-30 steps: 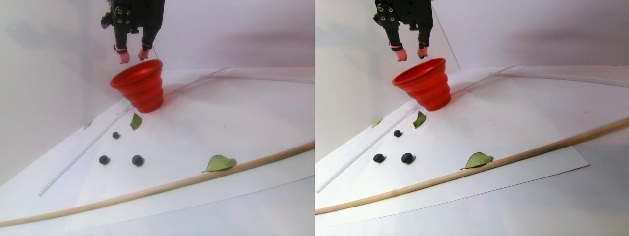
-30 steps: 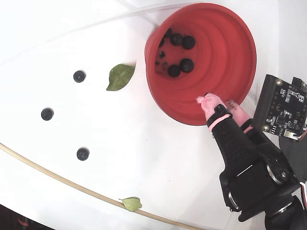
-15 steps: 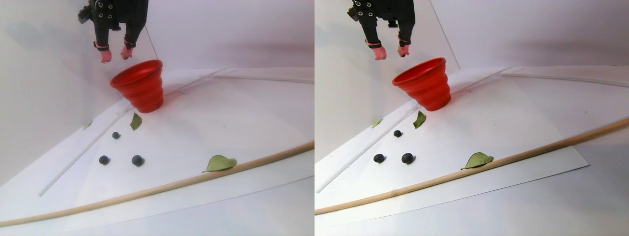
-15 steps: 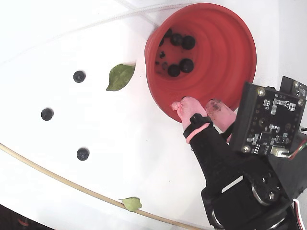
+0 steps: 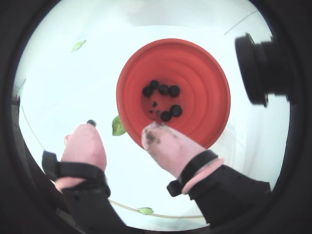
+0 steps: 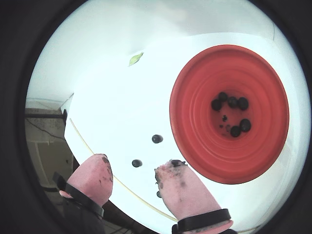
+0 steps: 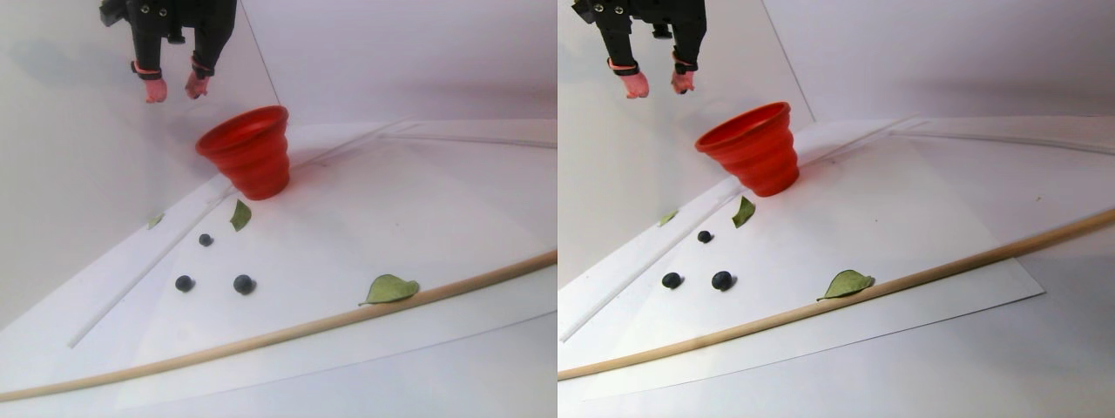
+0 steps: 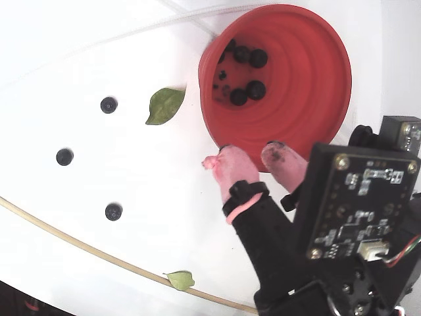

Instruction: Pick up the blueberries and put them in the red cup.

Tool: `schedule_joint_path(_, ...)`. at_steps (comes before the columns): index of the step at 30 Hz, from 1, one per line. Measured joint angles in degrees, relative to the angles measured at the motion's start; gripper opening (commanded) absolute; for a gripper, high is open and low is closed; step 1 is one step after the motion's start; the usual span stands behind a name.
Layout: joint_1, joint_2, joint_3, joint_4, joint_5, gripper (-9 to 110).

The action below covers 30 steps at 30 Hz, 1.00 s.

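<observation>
The red cup (image 8: 309,79) stands upright on a white sheet and holds several blueberries (image 8: 256,89) at its bottom, as both wrist views show (image 5: 174,90) (image 6: 242,103). Three more blueberries lie loose on the sheet (image 8: 108,105) (image 8: 64,157) (image 8: 114,212), left of the cup in the fixed view and in front of it in the stereo pair view (image 7: 244,284). My gripper (image 8: 245,155) hangs open and empty, high above the table and beside the cup's rim (image 7: 174,91). Its pink fingertips (image 6: 100,158) are stained dark.
A green leaf (image 8: 164,105) lies between the cup and the loose berries. Another leaf (image 7: 389,289) rests against a long wooden stick (image 7: 305,326) that crosses the sheet's near side. A small leaf (image 7: 155,221) lies by the left wall.
The open gripper has moved off the cup's mouth, leftward and higher in the stereo pair view. The cup, berries and leaves have not moved.
</observation>
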Motion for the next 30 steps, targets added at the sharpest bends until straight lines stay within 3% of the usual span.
schedule_joint_path(17, -4.4, -6.4, 2.1, -0.3, -1.8, 17)
schedule_joint_path(30, -6.0, -19.5, 5.8, -11.6, -3.8, 17)
